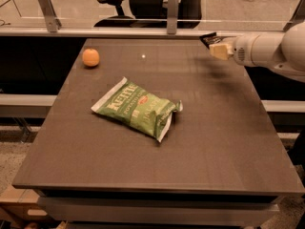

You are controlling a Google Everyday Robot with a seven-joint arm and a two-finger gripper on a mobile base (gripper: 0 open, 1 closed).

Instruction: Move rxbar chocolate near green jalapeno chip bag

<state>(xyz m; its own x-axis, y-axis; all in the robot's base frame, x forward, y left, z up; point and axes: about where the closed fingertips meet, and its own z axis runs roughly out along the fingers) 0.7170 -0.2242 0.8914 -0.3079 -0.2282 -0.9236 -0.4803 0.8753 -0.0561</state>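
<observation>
The rxbar chocolate is a small black wrapped bar at the far right of the table, held in the air just above the surface. My gripper comes in from the right on a white arm and is shut on the bar, with a faint shadow on the table below it. The green jalapeno chip bag lies flat near the table's middle, well to the left of and nearer than the gripper.
A round orange fruit sits at the far left of the dark table. A rail with metal posts runs along the far edge. An office chair stands behind it.
</observation>
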